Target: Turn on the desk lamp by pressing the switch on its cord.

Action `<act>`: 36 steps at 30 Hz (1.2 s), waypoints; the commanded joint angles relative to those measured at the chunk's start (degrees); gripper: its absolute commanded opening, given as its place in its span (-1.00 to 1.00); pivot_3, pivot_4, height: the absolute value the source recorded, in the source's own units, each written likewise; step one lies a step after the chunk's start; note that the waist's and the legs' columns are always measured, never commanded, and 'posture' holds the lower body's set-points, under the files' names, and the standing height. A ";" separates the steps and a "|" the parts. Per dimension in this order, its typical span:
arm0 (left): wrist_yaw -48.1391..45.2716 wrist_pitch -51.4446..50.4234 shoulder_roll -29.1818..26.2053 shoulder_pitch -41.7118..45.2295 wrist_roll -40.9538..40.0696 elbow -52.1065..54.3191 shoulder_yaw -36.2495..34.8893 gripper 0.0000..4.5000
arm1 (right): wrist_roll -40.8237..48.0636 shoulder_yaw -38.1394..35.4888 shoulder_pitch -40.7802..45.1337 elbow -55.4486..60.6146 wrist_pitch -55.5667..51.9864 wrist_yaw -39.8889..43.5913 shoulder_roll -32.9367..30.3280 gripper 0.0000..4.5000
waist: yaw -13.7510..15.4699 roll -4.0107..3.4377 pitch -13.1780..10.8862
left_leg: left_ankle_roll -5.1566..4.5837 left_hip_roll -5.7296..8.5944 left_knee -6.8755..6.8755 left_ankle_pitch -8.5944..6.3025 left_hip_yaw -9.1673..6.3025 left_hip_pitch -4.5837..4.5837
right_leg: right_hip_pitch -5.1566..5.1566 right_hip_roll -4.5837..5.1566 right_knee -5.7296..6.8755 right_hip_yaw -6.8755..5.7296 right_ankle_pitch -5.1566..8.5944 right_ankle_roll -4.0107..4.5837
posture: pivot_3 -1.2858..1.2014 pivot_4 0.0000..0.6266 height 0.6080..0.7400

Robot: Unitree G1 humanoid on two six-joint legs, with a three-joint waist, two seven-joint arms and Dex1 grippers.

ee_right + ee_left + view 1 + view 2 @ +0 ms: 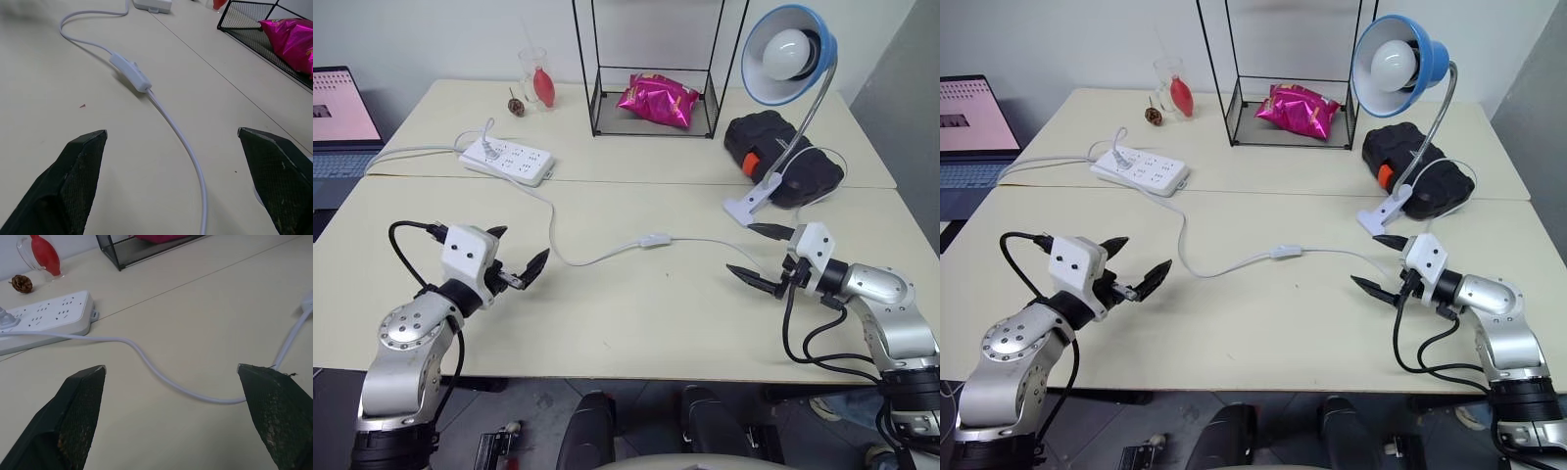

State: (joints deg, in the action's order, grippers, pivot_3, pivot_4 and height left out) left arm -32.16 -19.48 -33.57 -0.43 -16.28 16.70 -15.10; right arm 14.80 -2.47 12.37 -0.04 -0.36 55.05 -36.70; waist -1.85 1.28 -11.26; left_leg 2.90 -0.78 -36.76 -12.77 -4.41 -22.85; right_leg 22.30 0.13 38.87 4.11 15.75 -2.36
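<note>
At the far left edge a laptop (340,117) sits open beside the pale bench (636,323). The left tool (515,257) hovers just above the near left part of the bench, its two black fingers (80,406) spread wide and holding nothing, pointed toward the middle. Behind it lies a white power strip (507,161), and further back a small pine cone (517,104) next to a glass with a red object (540,83) in it. From the strip the thin white cord (592,260) runs down in a loop across the bench, passing near the left tool's fingertips without touching them. The switch (654,240) lies flat on the bench near its middle, between the two tools and apart from both. Behind it stands a black wire rack (651,98) holding a pink snack bag (658,101). The cord runs on to the right toward the desk lamp (787,54), whose white clip base (749,204) rests on the bench beside a black case (783,157); its blue shade faces forward. The right tool (762,255) hangs just in front of the clip base, fingers wide apart and empty, pointing left toward the switch.
</note>
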 commanded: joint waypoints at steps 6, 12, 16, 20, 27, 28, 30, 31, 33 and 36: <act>-0.89 0.32 -0.71 0.53 -0.81 3.60 -0.18 0.99 | 0.72 -0.23 0.67 1.15 0.64 -0.20 0.55 1.00 | 0.00 0.00 0.00 | 0.00 0.00 0.01 0.00 0.00 0.00 | 0.00 0.00 0.00 0.00 0.02 0.04 | 0.03 -0.52 1.00; -3.29 2.60 -1.26 -0.14 -1.77 4.96 -0.15 0.99 | 0.35 -0.18 0.22 1.16 0.68 -1.15 1.36 1.00 | 0.00 0.00 0.00 | 0.00 -0.01 0.02 0.00 0.00 0.00 | 0.01 0.00 -0.01 0.00 0.05 0.07 | 0.03 -0.52 1.00; -4.57 2.64 -1.20 0.65 -3.21 3.72 -0.82 0.99 | 0.50 -0.28 0.17 1.94 0.05 -1.82 1.71 1.00 | 0.00 0.00 0.00 | 0.00 0.00 0.03 0.00 0.00 0.00 | 0.01 0.00 -0.01 0.00 0.06 0.09 | 0.03 -0.52 1.00; -8.59 3.47 -2.61 1.38 -3.33 2.33 1.15 0.99 | 0.80 -0.18 0.49 2.57 -1.45 -2.73 1.94 1.00 | -0.01 0.00 -0.01 | 0.00 0.00 0.03 0.00 0.00 0.00 | 0.01 0.00 -0.01 -0.01 0.06 0.10 | 0.03 -0.52 1.00; -11.13 1.84 -0.63 9.06 -4.35 -3.47 6.46 0.99 | 1.88 -0.54 -1.04 9.22 -9.11 -7.18 2.61 1.00 | 0.07 0.01 -0.01 | 0.00 0.01 0.04 0.00 -0.01 -0.02 | 0.02 -0.01 -0.01 -0.02 0.06 0.10 | 0.03 -0.52 1.00; -11.61 1.27 -0.09 10.72 -4.52 -4.95 7.50 0.99 | 2.73 -0.87 -1.53 11.07 -11.80 -8.11 2.63 1.00 | 0.09 0.01 -0.01 | 0.00 0.01 0.04 0.00 -0.01 -0.03 | 0.01 -0.01 -0.01 -0.02 0.06 0.09 | 0.03 -0.52 1.00; -12.99 0.34 0.90 14.07 -5.13 -7.77 9.38 0.99 | 4.56 -1.47 -2.59 15.60 -17.76 -10.46 2.79 1.00 | 0.10 0.01 -0.01 | 0.00 0.03 0.04 0.00 -0.03 -0.05 | 0.01 -0.01 -0.01 -0.02 0.05 0.00 | 0.03 -0.52 1.00; -13.66 -0.46 1.27 15.49 -5.67 -8.96 10.04 0.99 | 5.47 -1.64 -3.05 17.84 -20.79 -11.75 2.83 1.00 | 0.08 0.01 -0.01 | 0.00 0.03 0.04 0.00 -0.04 -0.05 | 0.02 -0.01 -0.01 -0.02 -0.01 -0.13 | 0.03 -0.52 1.00; -14.97 -3.86 2.95 19.32 -7.60 -12.12 11.33 0.99 | 7.38 -2.01 -3.78 22.77 -28.07 -14.50 2.49 1.00 | 0.06 0.01 -0.02 | 0.00 0.05 0.06 0.00 -0.04 -0.07 | 0.03 -0.02 -0.01 -0.02 -0.05 -0.24 | 0.03 -0.52 1.00; -16.80 -7.64 5.36 25.16 -8.47 -18.72 13.53 0.99 | 11.53 -2.41 -4.20 29.40 -36.67 -16.51 1.92 1.00 | 0.06 0.02 -0.03 | 0.00 0.05 0.07 0.00 -0.10 -0.09 | 0.04 -0.05 -0.02 -0.06 -0.05 -0.27 | 0.03 -0.52 1.00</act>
State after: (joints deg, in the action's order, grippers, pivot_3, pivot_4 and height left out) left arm -47.47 -25.26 -28.95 22.27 -23.19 0.24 -2.47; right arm 22.74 -3.37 7.86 23.59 -32.10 39.93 -34.25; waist -1.79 1.30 -11.29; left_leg 2.91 -0.72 -36.69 -12.77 -4.53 -22.94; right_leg 22.34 0.07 38.86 4.05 15.69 -2.64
